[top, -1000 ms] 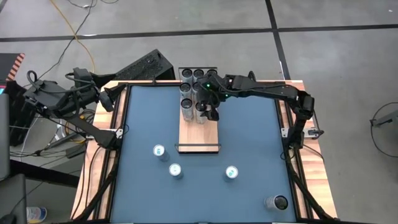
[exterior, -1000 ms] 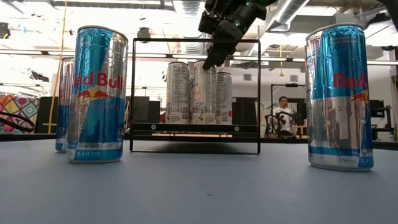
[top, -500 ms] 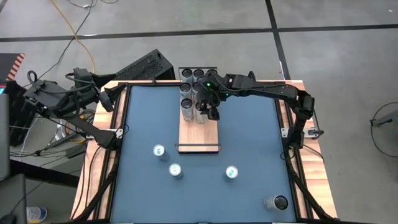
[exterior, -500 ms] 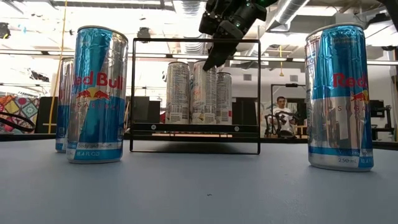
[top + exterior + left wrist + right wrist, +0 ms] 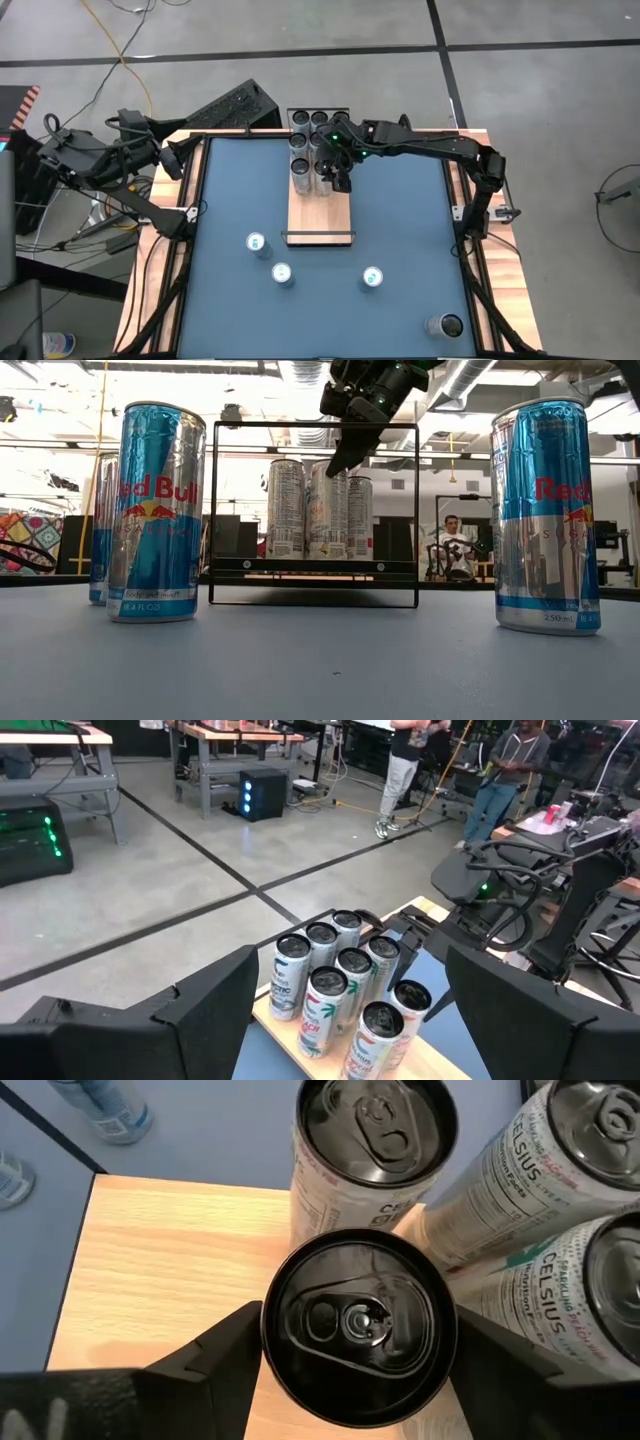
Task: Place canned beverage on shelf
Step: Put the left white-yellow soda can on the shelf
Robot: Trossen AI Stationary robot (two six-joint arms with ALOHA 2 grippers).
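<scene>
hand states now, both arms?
Left hand: open, empty, parked off the table's left edge.
Right hand: fingers either side of a can on the shelf.

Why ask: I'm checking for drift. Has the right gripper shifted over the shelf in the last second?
No. In the high view the right gripper sits in the same spot against the shelf and its cans.

1. "Red Bull" stands on the blue-and-silver can at the left (image 5: 156,510) of the low view.
2. "Red" and "250 ml" stand on the can at the right (image 5: 546,515).
3. "CELSIUS" stands on the white cans (image 5: 520,1155) on the shelf (image 5: 160,1270), plus "SPARKLING" on one.
</scene>
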